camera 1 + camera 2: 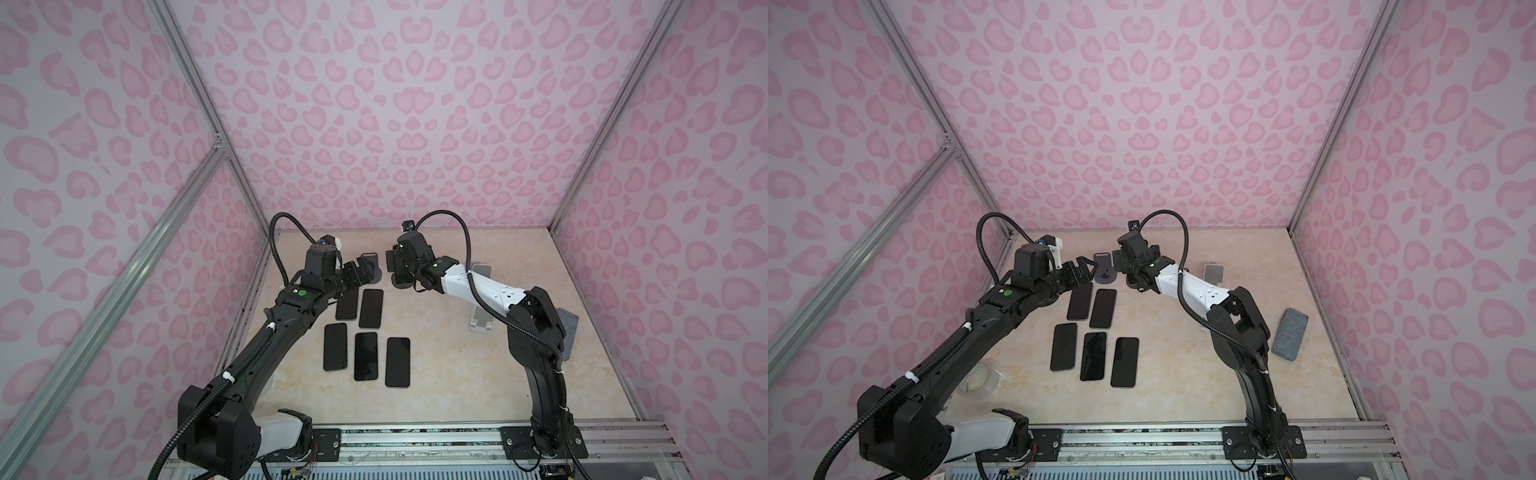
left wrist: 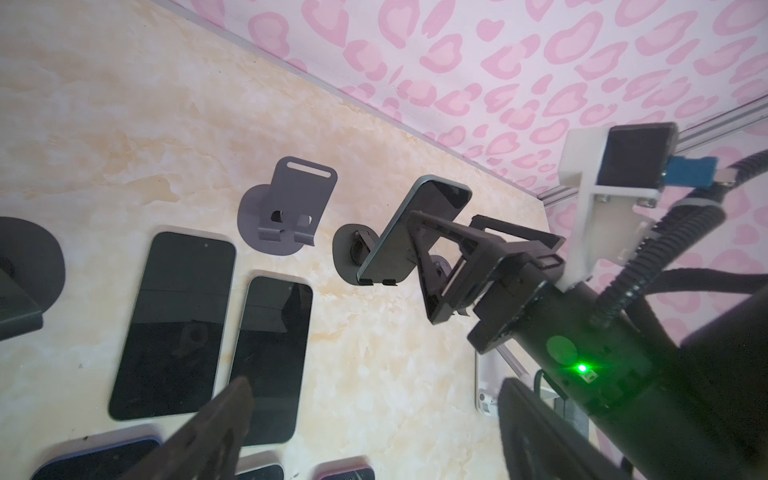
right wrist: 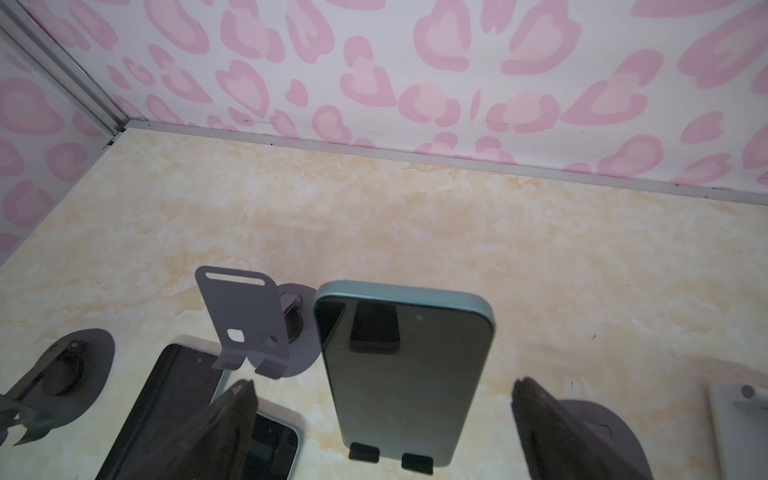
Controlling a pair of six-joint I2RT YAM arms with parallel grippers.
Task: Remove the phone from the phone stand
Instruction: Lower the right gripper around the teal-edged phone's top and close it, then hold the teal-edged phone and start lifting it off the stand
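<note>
We judged the step in hand to be the reach for the grasp: the right gripper (image 3: pixel 382 392) hung in front of the phone (image 3: pixel 403 374) with its fingers spread to either side, touching nothing we could see. The phone leaned upright in its phone stand (image 2: pixel 348 245), its lower edge in the two hooks, near the back of the table (image 1: pixel 449 374). The next move, we thought, called for closing on the phone's long edges and lifting it clear of the hooks without dragging the stand. The left gripper (image 1: pixel 1084 268) hovered close by, fingers apart and empty. We counted five phones lying flat (image 1: pixel 370 308) and one propped. We also counted an empty grey stand (image 3: pixel 243 316) and a dark stand (image 3: pixel 54 374). A pale object (image 1: pixel 1213 272) behind the right arm was another phone stand.
</note>
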